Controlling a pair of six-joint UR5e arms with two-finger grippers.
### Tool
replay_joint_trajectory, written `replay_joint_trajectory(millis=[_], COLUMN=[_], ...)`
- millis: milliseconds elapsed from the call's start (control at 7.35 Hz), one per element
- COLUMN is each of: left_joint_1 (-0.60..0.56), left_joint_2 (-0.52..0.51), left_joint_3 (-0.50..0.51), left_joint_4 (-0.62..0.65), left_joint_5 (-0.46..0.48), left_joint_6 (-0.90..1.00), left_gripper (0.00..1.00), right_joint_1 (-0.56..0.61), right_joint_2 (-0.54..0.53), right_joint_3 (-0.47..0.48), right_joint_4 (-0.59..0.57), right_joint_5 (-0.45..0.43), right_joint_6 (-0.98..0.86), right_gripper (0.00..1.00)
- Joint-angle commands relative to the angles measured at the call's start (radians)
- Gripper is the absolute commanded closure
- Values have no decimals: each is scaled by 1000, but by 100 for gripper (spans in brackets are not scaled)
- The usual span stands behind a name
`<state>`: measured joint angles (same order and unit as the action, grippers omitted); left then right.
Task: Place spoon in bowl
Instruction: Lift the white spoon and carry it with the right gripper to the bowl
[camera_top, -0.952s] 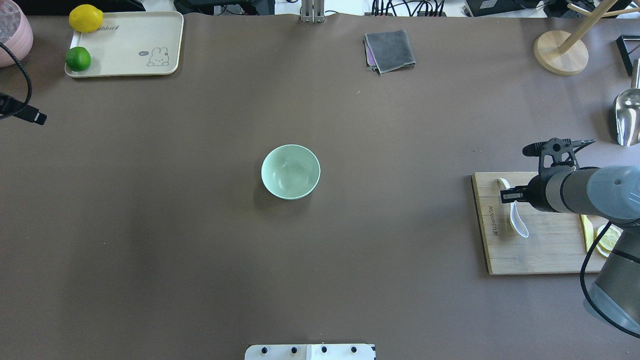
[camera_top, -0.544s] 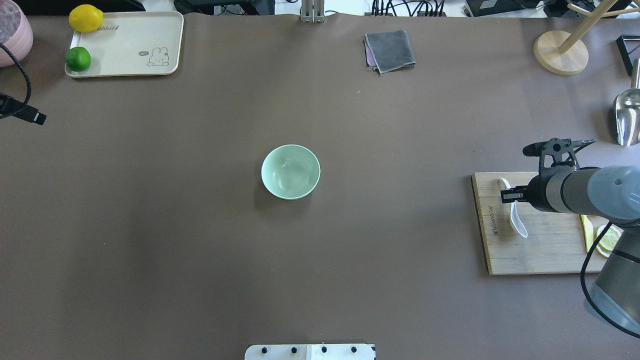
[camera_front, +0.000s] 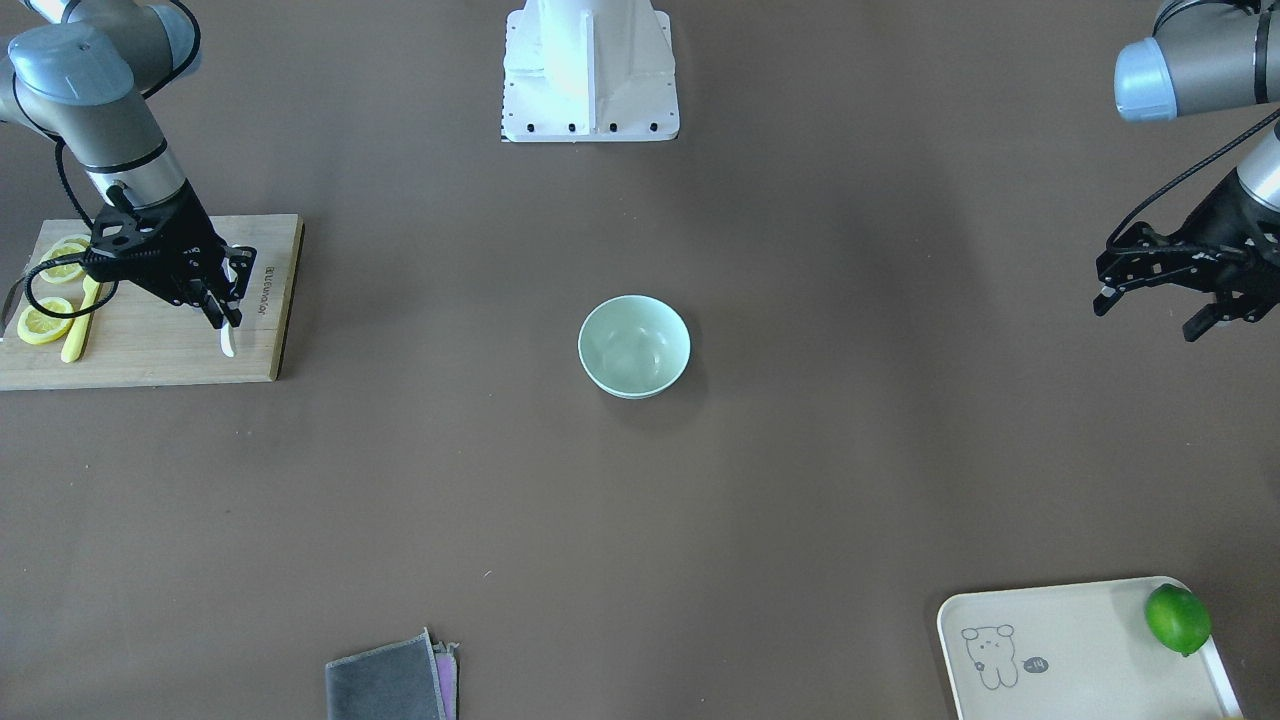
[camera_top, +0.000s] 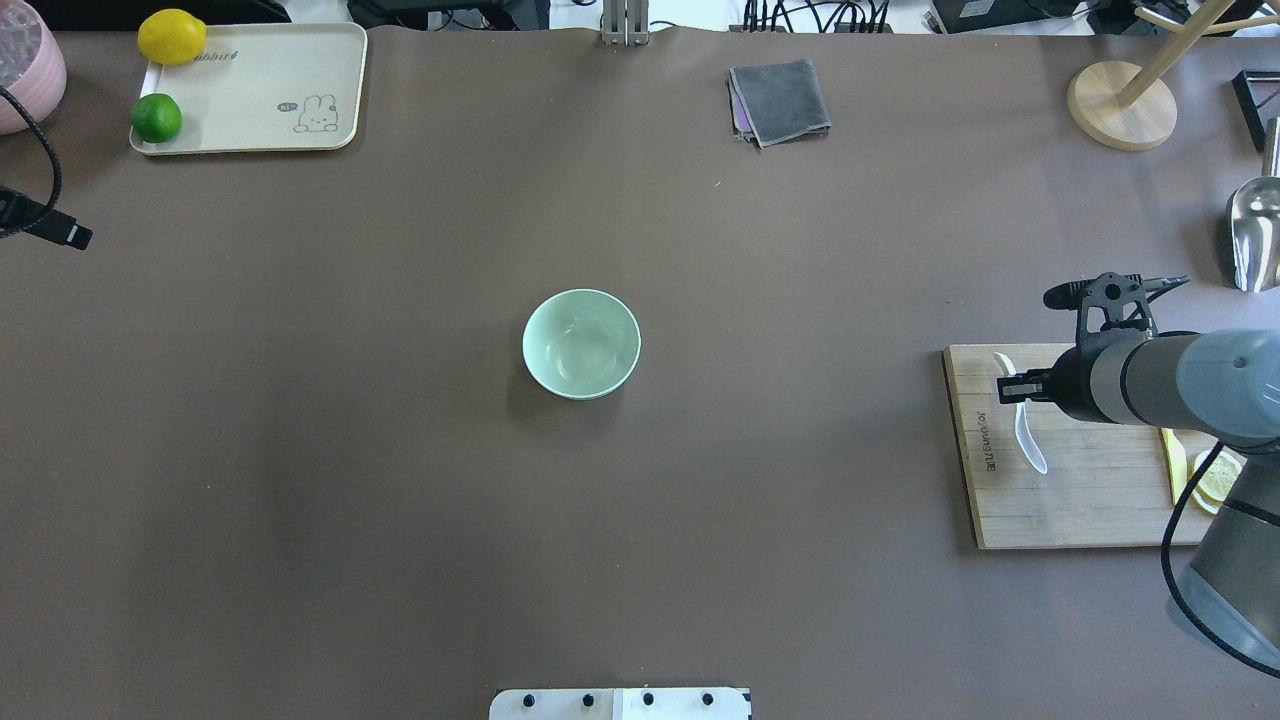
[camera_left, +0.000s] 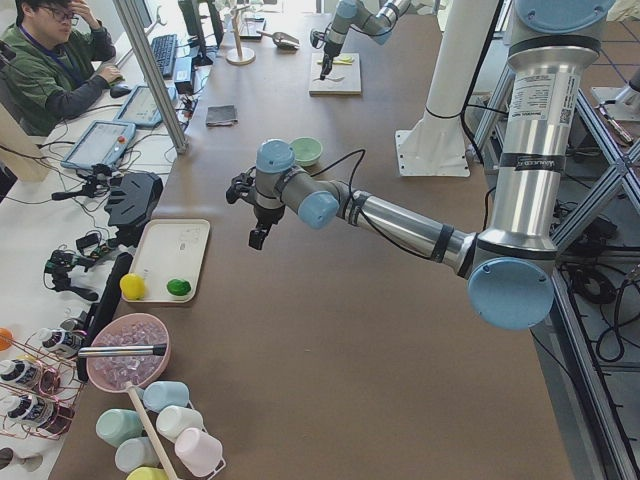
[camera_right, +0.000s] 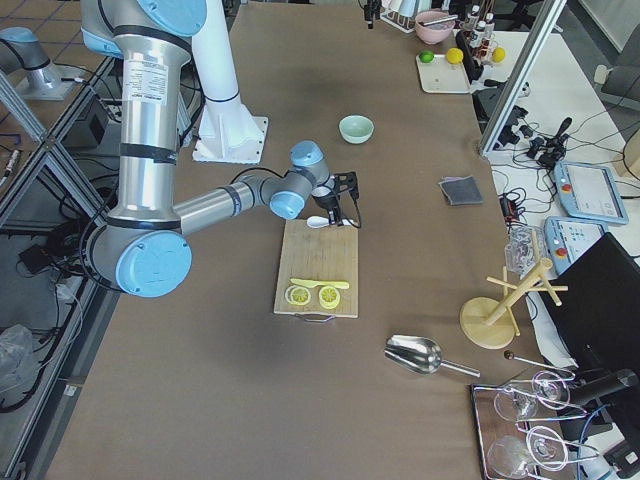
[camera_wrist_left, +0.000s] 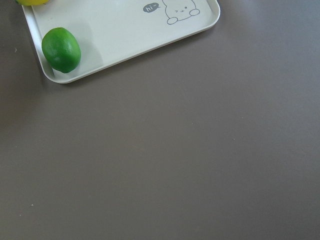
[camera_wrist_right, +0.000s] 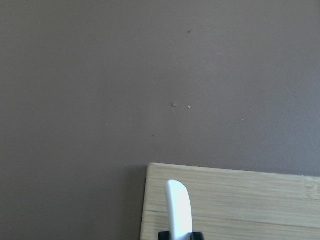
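The white spoon (camera_top: 1027, 440) is over the left part of the wooden cutting board (camera_top: 1085, 505), tipped onto its edge. My right gripper (camera_top: 1012, 385) is shut on the spoon's handle. The handle end sticks out past the fingertips in the right wrist view (camera_wrist_right: 179, 205). In the front view the gripper (camera_front: 224, 318) hides most of the spoon (camera_front: 228, 346). The mint-green bowl (camera_top: 581, 343) stands empty at the table's middle, far to the left of the spoon. My left gripper (camera_front: 1145, 320) is open and empty, above the table on the left side.
Lemon slices (camera_front: 45, 320) and a yellow knife (camera_front: 80, 325) lie on the board. A cream tray (camera_top: 250, 95) with a lime (camera_top: 156, 118) and a lemon (camera_top: 171, 36) is at the far left. A grey cloth (camera_top: 780, 100), wooden stand (camera_top: 1120, 105) and metal scoop (camera_top: 1255, 235) are further back.
The spoon has risen a little and shifted slightly left with the right gripper. The left arm has barely moved.
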<state>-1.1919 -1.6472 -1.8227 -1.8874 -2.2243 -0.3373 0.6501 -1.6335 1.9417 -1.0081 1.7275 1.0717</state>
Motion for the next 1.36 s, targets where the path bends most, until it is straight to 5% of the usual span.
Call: replay_joint_trajectory(millis=[0,408,816,1224], left_joint_1=[0,0,0,0], left_joint_2=[4,10,17,17], left_joint_3=[-3,-6,-10,-10], left_joint_4=[-4,-6,-6,-6], left_joint_5=[0,0,0,0], left_joint_6=[0,-2,-2,-2], left_gripper=[2,2,2,2], right_joint_1=[-30,-171,-222,-243], right_joint_2=[210,563,886,963], right_joint_3=[43,-22,-368,-451], right_joint_4=[-253,-577,-636,-632], right_joint_5=[-5,-155,-322,-391], right_joint_6=[226,656,945,1016], right_gripper=[100,100,100,100])
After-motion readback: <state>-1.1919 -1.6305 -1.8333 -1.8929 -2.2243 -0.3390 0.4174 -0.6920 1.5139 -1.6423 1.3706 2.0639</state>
